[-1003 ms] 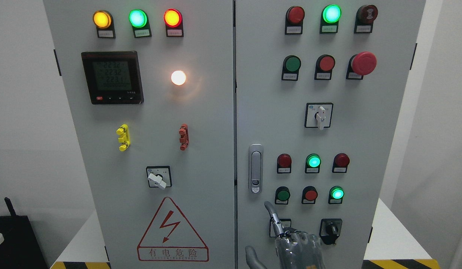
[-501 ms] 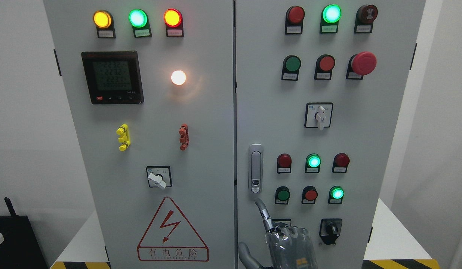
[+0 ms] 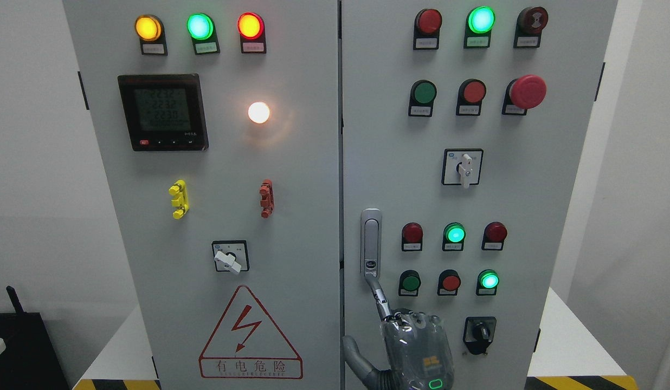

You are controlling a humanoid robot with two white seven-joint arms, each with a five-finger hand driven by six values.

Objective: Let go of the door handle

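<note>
The silver door handle point(image 3: 371, 244) stands upright at the left edge of the cabinet's right door point(image 3: 530, 216), lying flat in its plate with a round lock at the bottom. My right hand point(image 3: 415, 346) rises from the bottom edge just below it. Its index finger point(image 3: 379, 300) points up and the tip touches the handle's lower end at the lock. The other fingers are curled into the palm and the thumb point(image 3: 351, 352) sticks out to the left. The hand holds nothing. My left arm does not show.
Around the hand sit red and green buttons point(image 3: 451, 282) and a black rotary switch point(image 3: 479, 331). The left door point(image 3: 205, 216) carries a meter, a white selector and a red warning triangle. Both doors are shut. A yellow-black striped edge runs along the bottom.
My right hand has moved up and to the left; the index fingertip went from below the buttons to the handle's lower end.
</note>
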